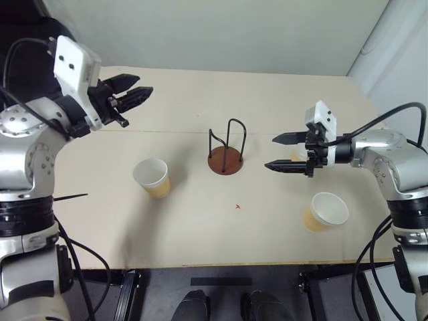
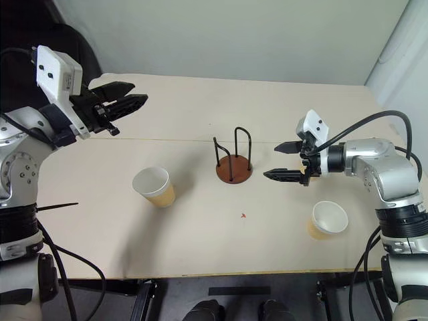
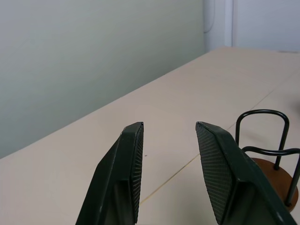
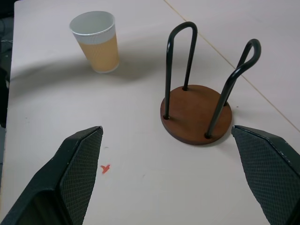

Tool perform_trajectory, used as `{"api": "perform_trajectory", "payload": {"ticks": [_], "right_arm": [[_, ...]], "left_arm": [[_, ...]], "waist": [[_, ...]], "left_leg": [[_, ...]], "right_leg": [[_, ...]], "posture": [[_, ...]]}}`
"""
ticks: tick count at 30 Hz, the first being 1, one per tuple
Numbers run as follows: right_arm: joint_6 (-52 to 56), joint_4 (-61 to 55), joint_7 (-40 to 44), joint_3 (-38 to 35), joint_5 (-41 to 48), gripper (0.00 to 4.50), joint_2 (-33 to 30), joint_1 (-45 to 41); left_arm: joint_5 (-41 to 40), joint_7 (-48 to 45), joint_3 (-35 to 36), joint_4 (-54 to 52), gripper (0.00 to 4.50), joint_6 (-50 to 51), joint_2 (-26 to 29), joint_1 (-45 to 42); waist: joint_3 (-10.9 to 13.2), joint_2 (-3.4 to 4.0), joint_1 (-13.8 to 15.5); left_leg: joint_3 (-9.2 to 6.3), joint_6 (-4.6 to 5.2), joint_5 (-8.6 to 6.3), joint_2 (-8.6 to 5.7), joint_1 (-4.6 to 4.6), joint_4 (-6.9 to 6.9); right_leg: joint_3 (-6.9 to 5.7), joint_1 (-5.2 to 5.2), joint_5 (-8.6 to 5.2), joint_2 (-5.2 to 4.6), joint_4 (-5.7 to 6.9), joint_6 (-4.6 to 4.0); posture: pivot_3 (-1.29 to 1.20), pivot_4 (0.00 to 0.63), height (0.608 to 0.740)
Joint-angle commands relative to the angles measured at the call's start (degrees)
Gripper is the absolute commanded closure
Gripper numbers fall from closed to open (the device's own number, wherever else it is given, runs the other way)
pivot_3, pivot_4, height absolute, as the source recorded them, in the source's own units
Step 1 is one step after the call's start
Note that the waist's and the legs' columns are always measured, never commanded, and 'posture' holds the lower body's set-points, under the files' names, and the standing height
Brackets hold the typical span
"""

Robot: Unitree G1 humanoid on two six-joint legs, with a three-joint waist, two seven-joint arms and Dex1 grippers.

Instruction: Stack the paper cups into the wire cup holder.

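The wire cup holder (image 1: 226,160), a reddish-brown disc with two black wire loops, stands empty at the table's middle. One paper cup (image 1: 152,177), tan with a white inside, stands upright to its left front. A second paper cup (image 1: 326,211) stands at the right front. My left gripper (image 1: 144,85) hovers high over the back left of the table, partly shut with nothing between its fingers (image 3: 129,164). My right gripper (image 1: 270,152) is wide open and empty, just right of the holder (image 4: 197,112) and pointing at it. A tan patch (image 1: 296,156) behind it may be another cup.
A small red mark (image 1: 237,206) lies on the beige table (image 1: 200,234) in front of the holder. A seam runs across the tabletop behind the holder. The front edge is close below the cups, and a pale wall stands behind the table.
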Motion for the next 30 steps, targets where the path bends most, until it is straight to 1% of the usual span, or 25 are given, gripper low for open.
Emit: {"api": "perform_trajectory", "payload": {"ticks": [1, 6, 11, 18, 23, 30], "right_arm": [[-1.0, -0.7, 0.4, -0.4, -0.2, 0.0, -0.1, -2.0], [-1.1, -1.2, 0.4, -0.8, -0.2, 0.0, -0.8, -1.5], [-0.1, -4.9, 0.5, -1.1, 0.4, 0.0, -1.9, 0.1], [1.3, -6.9, -1.4, -2.4, 0.5, 0.0, -2.6, 1.5], [2.7, -9.0, -2.4, -3.5, 1.4, 0.0, -3.5, 2.8], [4.0, -10.9, -3.5, -4.7, 2.4, 0.0, -4.7, 4.2]], "left_arm": [[0.0, -0.1, 0.8, 0.1, 2.63, -1.2, -0.2, -0.7], [1.1, -1.0, -1.0, 2.6, 2.63, -2.6, -1.2, -1.0], [2.0, -2.4, -2.9, 6.1, 2.63, -3.9, -2.7, -2.1], [3.8, -4.1, -6.6, 13.9, 2.63, -6.6, -8.0, -6.5], [5.5, -8.5, -9.8, 18.5, 2.63, -8.8, -9.5, -8.4], [8.5, -19.3, -14.5, 24.7, 2.63, -12.3, -8.4, -11.2]], "waist": [[0.0, 0.0, 0.0], [0.0, 0.0, 0.0], [0.0, 0.0, 0.1], [0.0, 0.0, 0.2], [0.0, 0.0, 0.2], [0.0, 0.0, 0.2]], "left_leg": [[0.0, 0.0, 0.0, 0.0, 0.0, 0.0], [-0.01, 0.0, 0.0, 0.0, 0.0, 0.0], [-0.01, 0.0, 0.0, 0.0, 0.0, 0.0], [-0.01, 0.0, 0.0, 0.0, 0.0, 0.05], [0.0, 0.0, 0.0, 0.0, 0.0, 0.0], [-0.01, 0.0, 0.0, 0.0, 0.0, 0.0]], "right_leg": [[0.0, 0.0, 0.0, 0.0, 0.0, 0.0], [-0.01, 0.0, 0.0, 0.0, 0.01, 0.0], [-0.01, 0.0, 0.0, 0.0, 0.0, 0.0], [0.0, 0.03, 0.01, -0.01, 0.02, -0.01], [0.0, 0.01, 0.01, 0.0, 0.02, -0.01], [0.01, 0.01, 0.01, 0.0, 0.0, -0.01]], "posture": [[0.0, 0.15, 0.74], [0.0, 0.15, 0.74], [0.0, 0.15, 0.74], [0.0, 0.15, 0.74], [0.0, 0.15, 0.74], [0.0, 0.15, 0.74]]}}
